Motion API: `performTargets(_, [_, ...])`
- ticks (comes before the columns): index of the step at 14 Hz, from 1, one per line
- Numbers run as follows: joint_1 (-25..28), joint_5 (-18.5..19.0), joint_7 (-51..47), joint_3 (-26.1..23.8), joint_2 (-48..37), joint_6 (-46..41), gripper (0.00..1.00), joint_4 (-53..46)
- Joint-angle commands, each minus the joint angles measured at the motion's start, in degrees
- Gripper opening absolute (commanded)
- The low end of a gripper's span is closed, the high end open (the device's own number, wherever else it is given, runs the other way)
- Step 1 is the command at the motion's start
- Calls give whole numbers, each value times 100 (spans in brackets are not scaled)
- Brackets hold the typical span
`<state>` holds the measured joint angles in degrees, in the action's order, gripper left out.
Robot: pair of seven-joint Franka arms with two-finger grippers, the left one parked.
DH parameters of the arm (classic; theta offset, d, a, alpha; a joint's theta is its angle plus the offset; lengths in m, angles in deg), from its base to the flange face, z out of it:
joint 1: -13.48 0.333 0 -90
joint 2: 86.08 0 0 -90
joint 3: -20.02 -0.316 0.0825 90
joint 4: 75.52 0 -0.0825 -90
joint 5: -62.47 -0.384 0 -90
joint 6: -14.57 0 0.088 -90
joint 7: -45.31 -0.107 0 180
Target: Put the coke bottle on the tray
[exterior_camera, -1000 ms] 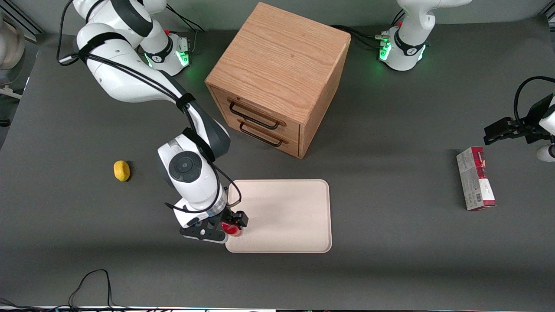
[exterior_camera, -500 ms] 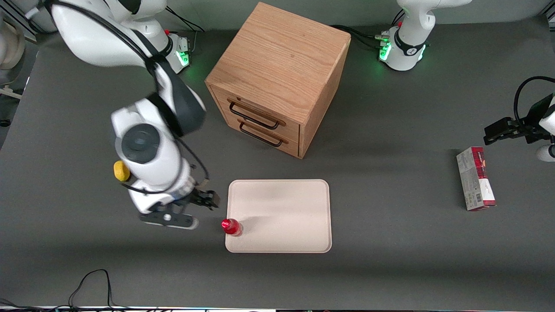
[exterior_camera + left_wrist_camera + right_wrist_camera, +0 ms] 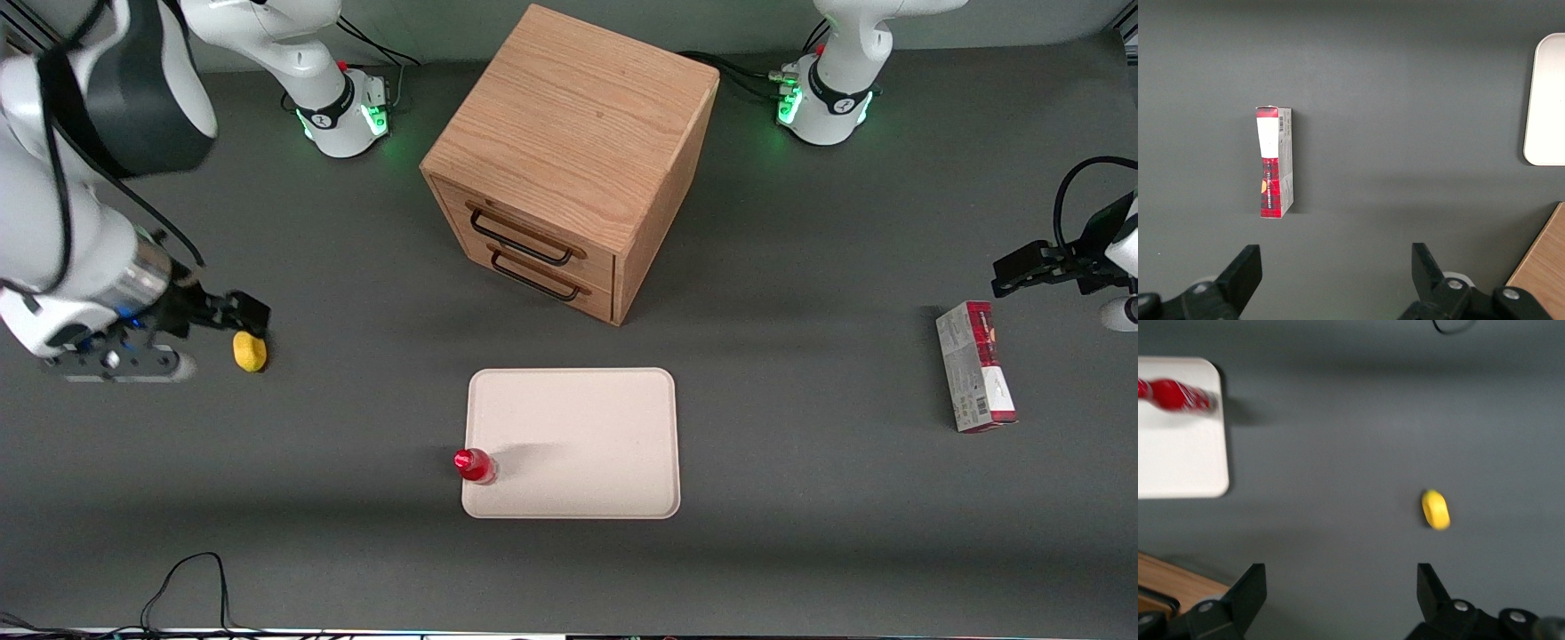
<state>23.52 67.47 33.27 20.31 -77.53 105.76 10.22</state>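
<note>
Grey counter (image 3: 800, 267) inspected: bottle (image 3: 475, 466) stands upright on the tray (image 3: 587, 444) at its edge nearest the working arm, claw (image 3: 222, 313) wide, empty, near a lemon (image 3: 250, 350); advise retreating clear, leaving bottle undisturbed.

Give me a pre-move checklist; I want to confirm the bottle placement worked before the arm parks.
1. Coke bottle on the tray: ok, it stands at the tray's edge toward the working arm's end.
2. Bottle upright: ok.
3. Bottle fully inside the rim: cannot tell, it sits right at the edge.
4. Pincer released: ok, fingers open and holding nothing.
5. Pincer away from the bottle: ok, it hangs above the yellow object, well apart from the tray.
6. Wooden cabinet drawers shut: ok.
</note>
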Motion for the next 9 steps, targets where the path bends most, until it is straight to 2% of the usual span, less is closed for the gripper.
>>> performTargets(1, [-19, -314, 280, 278, -1231, 188, 100, 1346])
performTargets(4, [-37, -491, 483, 621, -1733, 188, 100, 1646])
performTargets(9, [-46, -518, 439, 640, -1823, 162, 100, 1700])
